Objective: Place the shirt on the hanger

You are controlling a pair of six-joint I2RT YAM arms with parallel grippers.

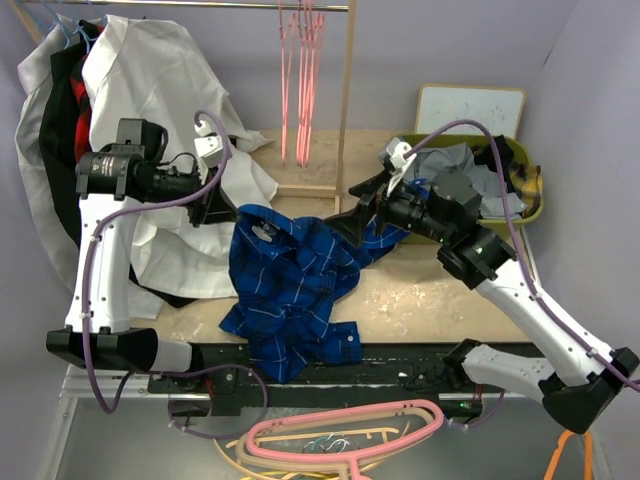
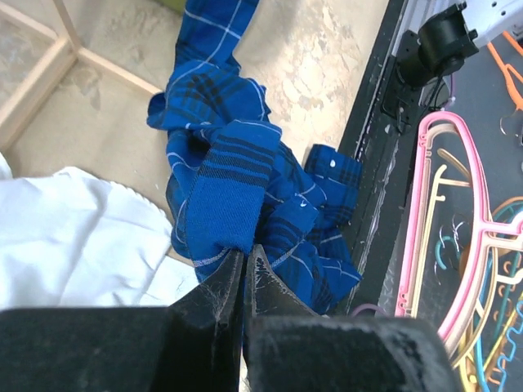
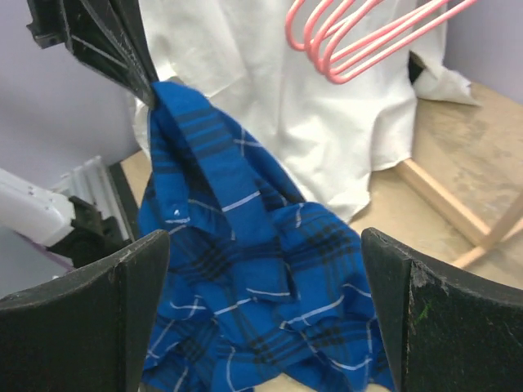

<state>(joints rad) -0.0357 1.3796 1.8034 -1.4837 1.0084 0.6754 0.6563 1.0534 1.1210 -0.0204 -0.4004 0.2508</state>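
Note:
The blue checked shirt (image 1: 290, 280) lies crumpled on the table, with one part lifted at its upper left. My left gripper (image 1: 226, 212) is shut on that lifted fabric; in the left wrist view the fingertips (image 2: 245, 255) pinch a fold of the shirt (image 2: 237, 163). My right gripper (image 1: 362, 222) is open beside the shirt's right side; in its wrist view the jaws (image 3: 265, 310) stand wide apart with the shirt (image 3: 261, 286) below them. Thin pink hangers (image 1: 300, 80) hang from the rail at the back, and they also show in the right wrist view (image 3: 368, 33).
A large white garment (image 1: 170, 110) hangs at the back left, touching the table. The wooden rack post (image 1: 345, 100) stands behind the shirt. A green bin (image 1: 535, 195) with grey clothes is at the right. A thicker pink hanger (image 1: 350, 440) lies on top of other hangers in front.

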